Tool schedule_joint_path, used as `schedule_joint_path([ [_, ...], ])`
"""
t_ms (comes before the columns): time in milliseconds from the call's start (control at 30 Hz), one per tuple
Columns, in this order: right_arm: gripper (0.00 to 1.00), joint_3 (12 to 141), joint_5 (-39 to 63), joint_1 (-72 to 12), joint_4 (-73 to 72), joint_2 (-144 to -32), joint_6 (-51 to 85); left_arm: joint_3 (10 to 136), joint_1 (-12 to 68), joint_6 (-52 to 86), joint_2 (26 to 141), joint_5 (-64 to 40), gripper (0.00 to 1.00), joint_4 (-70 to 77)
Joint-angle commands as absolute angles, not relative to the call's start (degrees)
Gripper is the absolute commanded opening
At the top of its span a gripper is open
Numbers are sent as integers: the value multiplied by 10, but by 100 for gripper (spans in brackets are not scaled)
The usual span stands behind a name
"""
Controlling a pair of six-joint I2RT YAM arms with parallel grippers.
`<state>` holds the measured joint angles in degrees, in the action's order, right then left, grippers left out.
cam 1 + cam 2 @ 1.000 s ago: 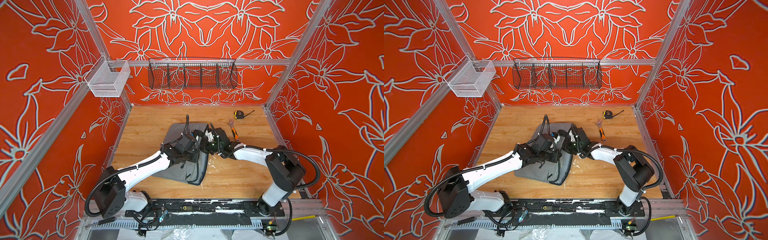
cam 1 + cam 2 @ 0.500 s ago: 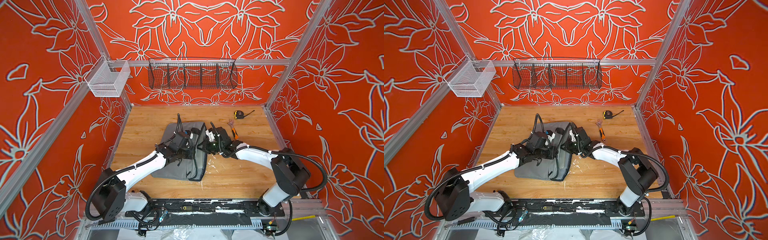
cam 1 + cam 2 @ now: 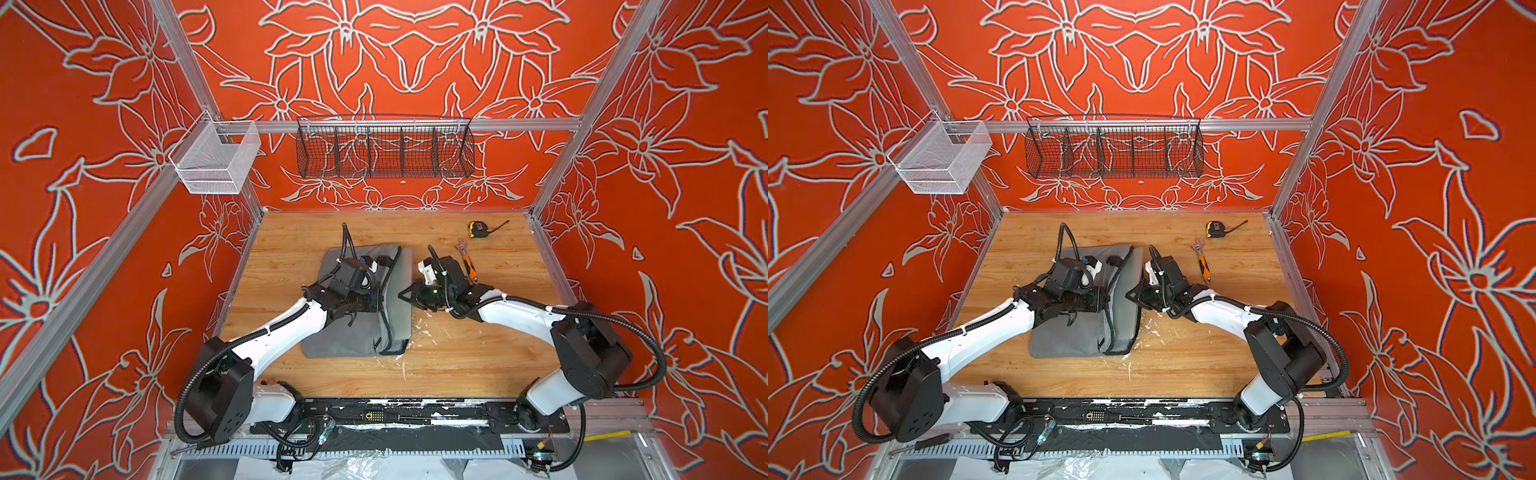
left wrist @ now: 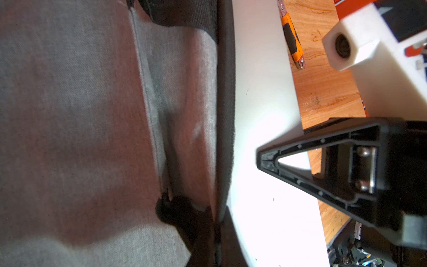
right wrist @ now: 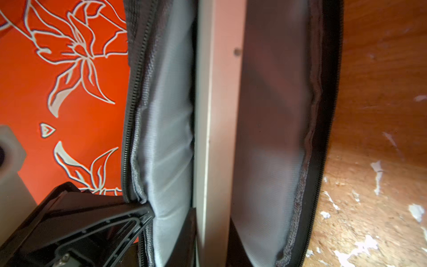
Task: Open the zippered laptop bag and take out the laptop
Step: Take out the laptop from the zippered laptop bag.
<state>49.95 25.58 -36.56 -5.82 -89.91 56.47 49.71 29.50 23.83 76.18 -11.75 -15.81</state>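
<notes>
In both top views the zippered laptop bag (image 3: 340, 340) lies flat at the centre of the frame on the wooden worktop (image 3: 478, 357). The laptop (image 3: 405, 266) shows as a pale strip along the bag's right-hand edge, part way out of the open side. My left gripper (image 3: 380, 301) sits on top of the bag close to that edge, closed tight. My right gripper (image 3: 1128, 296) meets the laptop's exposed edge from the right of the frame, jaws narrow. Up and right of centre lie a wrench (image 3: 467, 264) with an orange handle and, nearer the back wall, a tape measure (image 3: 477, 229), both well apart from the bag.

In the left wrist view I see grey bag fabric (image 4: 69, 115) with a fold running into my left gripper (image 4: 184, 219), a dark blur that seems to pinch that fold. Beyond the black zipper (image 4: 225, 92) lies the laptop's bare lid (image 4: 261, 92). One black finger (image 4: 300, 185) of my right gripper reaches over it.

In the right wrist view the laptop's silver edge (image 5: 217, 115) stands between the bag's raised upper lining (image 5: 166, 115) and its dark lower lining (image 5: 272, 115), which rests on the worktop (image 5: 381, 92). My left gripper's finger (image 5: 104, 228) touches the upper lining, and my right gripper's jaws are set narrowly about the laptop's edge.
</notes>
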Motion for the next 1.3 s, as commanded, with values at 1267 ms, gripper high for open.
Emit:
schedule_joint_path([
  [1267,0,587,153,-431,-1,-958,518,621,293,22,774,-39,0,-402],
])
